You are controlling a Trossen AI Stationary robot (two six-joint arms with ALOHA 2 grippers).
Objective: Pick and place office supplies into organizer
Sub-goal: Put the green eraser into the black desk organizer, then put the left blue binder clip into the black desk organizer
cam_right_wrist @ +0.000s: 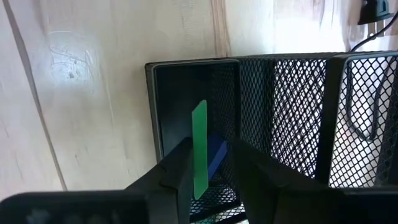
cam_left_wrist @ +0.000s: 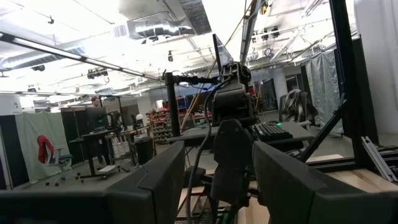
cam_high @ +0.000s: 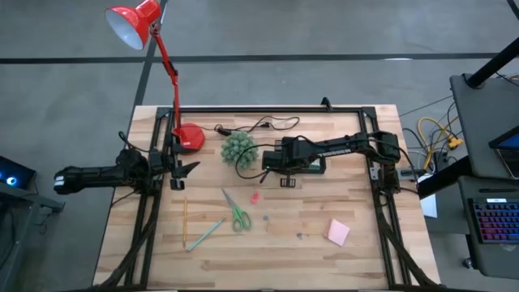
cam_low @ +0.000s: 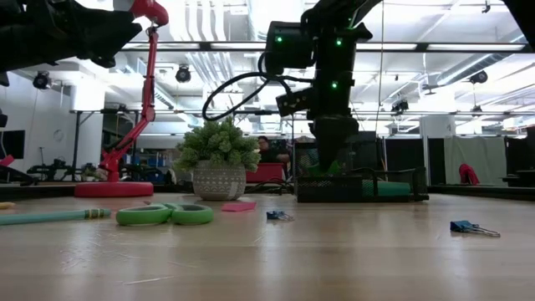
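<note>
The worktop [cam_high: 276, 243] is a pale wooden slab carrying every item. The red desk lamp [cam_high: 180, 134] stands at about 10 o'clock from centre, with the round green plant [cam_high: 239, 149] just beside it towards centre.

The organizer [cam_right_wrist: 267, 118], a black mesh box with compartments, sits just right of centre, near the plant and directly beneath the right arm. The step in hand appears to be the release of one supply into it. The right gripper [cam_right_wrist: 208, 165] hangs over an end compartment, its jaws parted slightly around a thin green strip [cam_right_wrist: 199, 146] that stands upright between them. Whether the jaws bear on the strip cannot be told. A blue item already lies in the same compartment below.

Judged from this, the next move calls for the jaws to widen fully, then a straight lift clear of the mesh wall before travelling to the remaining supplies.

The right arm reaches in from 3 o'clock, extended horizontally with its wrist turned downwards. The left gripper [cam_high: 180, 168] waits near the lamp base at 9 o'clock, jaws open and empty.

Still on the worktop are the scissors [cam_high: 237, 212] at 6 o'clock, the light green pen [cam_high: 207, 234] and yellow pencil [cam_high: 185, 221] at 7 o'clock, the pink sticky-note pad [cam_high: 338, 233] at 4 o'clock, and binder clips [cam_low: 468, 227].
</note>
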